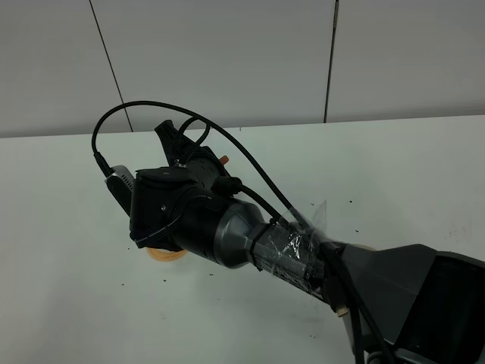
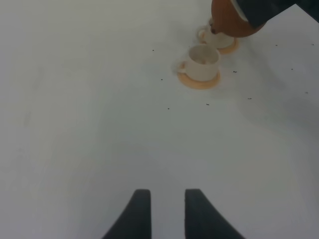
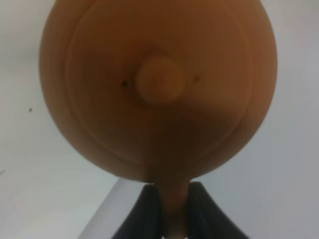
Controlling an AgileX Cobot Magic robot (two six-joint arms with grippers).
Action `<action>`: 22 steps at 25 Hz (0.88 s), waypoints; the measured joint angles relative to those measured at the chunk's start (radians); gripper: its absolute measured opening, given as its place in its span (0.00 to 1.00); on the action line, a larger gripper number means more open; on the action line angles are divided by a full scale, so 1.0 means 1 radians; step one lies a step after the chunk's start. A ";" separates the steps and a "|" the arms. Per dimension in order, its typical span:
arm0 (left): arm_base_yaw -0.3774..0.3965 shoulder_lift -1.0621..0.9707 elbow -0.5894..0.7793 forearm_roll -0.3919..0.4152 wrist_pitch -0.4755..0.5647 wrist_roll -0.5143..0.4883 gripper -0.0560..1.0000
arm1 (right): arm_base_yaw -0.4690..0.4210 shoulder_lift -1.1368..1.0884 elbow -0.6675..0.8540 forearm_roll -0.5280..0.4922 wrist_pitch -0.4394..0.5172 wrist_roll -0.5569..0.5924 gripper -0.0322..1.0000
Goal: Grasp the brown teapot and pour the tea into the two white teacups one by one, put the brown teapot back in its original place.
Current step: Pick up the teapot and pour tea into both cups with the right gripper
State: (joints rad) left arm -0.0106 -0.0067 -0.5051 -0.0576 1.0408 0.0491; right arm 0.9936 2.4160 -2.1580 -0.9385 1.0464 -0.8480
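The brown teapot [image 3: 159, 84] fills the right wrist view, seen lid-on. My right gripper [image 3: 174, 211] is shut on its loop handle. In the left wrist view the teapot [image 2: 230, 20] hangs above the table with its spout over the farther white teacup [image 2: 218, 40]. The nearer white teacup [image 2: 203, 60] stands beside it; both cups sit on orange coasters. I see no tea; the cups' contents are unclear. My left gripper [image 2: 164, 214] is open and empty, high over bare table, well short of the cups. In the high view the right arm [image 1: 227, 227] hides the teapot and cups.
An orange coaster's edge [image 1: 163, 255] peeks out under the right arm in the high view. A pale tan strip [image 1: 362, 248] shows behind the arm's forearm; I cannot tell whether it is the tan disc. The white table [image 1: 68, 288] has small dark specks.
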 joint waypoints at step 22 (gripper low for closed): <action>0.000 0.000 0.000 0.000 0.000 0.000 0.28 | 0.007 0.037 0.000 -0.070 -0.005 -0.008 0.12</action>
State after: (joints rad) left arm -0.0106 -0.0067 -0.5051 -0.0576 1.0408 0.0491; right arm 1.0009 2.4532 -2.1580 -1.0090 1.0415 -0.8559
